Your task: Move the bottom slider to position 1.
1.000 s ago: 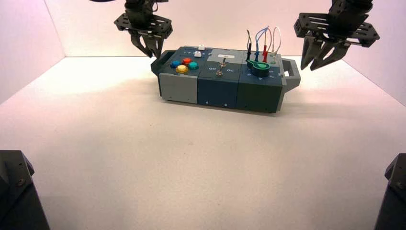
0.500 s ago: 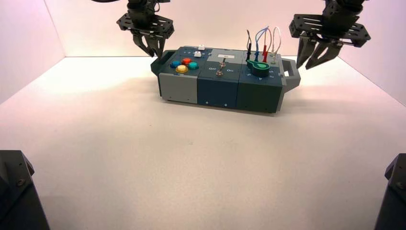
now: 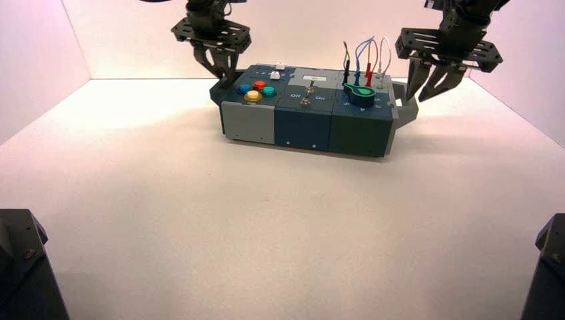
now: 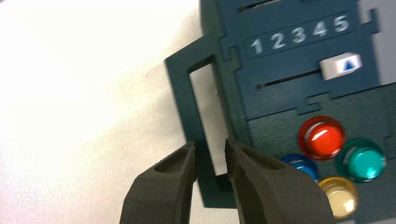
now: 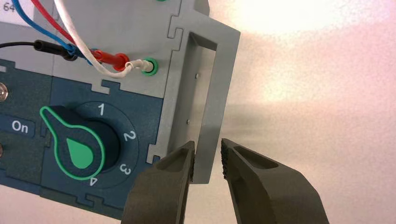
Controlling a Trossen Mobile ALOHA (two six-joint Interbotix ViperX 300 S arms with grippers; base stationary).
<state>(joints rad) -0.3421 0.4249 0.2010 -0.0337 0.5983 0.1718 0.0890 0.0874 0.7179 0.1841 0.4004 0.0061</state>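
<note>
As the task stands, nothing of it is done: the bottom slider (image 4: 341,66), a white knob, is seen by the 5 (image 4: 341,23), at the slot's far end from position 1 (image 4: 256,45). In the high view, its place is near ten o'clock on the box (image 3: 303,127), and the 1 lies towards nine o'clock from it. The left gripper (image 3: 224,79) is held by the handle (image 4: 186,100) at nine o'clock of the knob, fingers parted, nothing gripped. The right gripper (image 3: 414,97) is held near three o'clock, also unclenched and empty. Contact and the whole slide are left.
</note>
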